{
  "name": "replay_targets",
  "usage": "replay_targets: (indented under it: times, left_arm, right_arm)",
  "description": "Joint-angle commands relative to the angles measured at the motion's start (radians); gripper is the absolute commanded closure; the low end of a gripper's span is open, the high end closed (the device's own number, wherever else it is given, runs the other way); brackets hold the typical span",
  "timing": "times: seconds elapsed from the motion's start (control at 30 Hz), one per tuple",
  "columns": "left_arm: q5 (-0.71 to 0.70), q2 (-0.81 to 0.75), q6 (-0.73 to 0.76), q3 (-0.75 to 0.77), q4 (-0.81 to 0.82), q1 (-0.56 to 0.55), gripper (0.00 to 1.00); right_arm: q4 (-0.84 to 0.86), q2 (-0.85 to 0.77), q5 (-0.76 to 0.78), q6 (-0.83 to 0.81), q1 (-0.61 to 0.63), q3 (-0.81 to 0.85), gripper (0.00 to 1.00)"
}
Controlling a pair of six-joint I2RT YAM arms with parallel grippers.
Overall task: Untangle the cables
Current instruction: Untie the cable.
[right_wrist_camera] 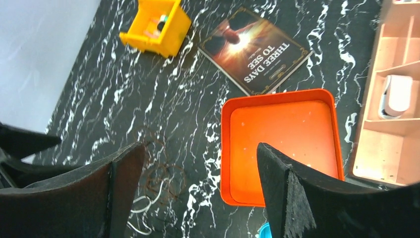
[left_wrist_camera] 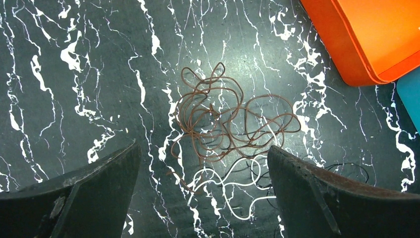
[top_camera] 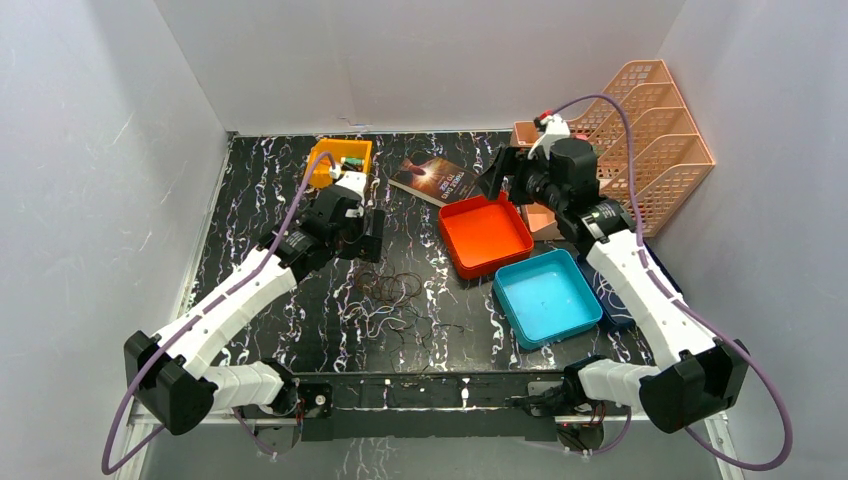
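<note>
Cables: tangle just ahead of my left gripper, the nearer one.
Left gripper: released, empty.
Right gripper: released, well apart.

You were looking at a table in a black marble pattern, shot through with white veins. On it the cables were mostly reddish brown, with one whitish cord and a few thin black ones. The orange tray was plain bright orange and the blue tray plain turquoise. You also had a yellow bin, a peach-pink lattice organiser, and a book with a dark cover, an orange-white glow and pale lettering. The left gripper and right gripper were black. The arms were white and black, trailing purple wiring.
</note>
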Motion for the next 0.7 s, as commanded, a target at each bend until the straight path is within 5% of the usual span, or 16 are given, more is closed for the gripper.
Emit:
replay_targets:
  times: [0.0,0.3,0.67]
  left_arm:
    - [0.017,-0.009,-0.024,-0.020,-0.031,-0.004,0.02]
    - [0.053,-0.017,-0.056,-0.077,-0.015,-0.004,0.02]
    - [0.087,-0.039,-0.095,-0.145,0.023,-0.004,0.02]
  right_arm:
    - [-0.005,-0.027,-0.036,-0.096,0.020,-0.027,0.08]
    - [-0.010,-0.063,-0.211,-0.129,0.025,-0.104,0.07]
    - [0.010,0.028,-0.028,-0.059,0.278,-0.081,0.07]
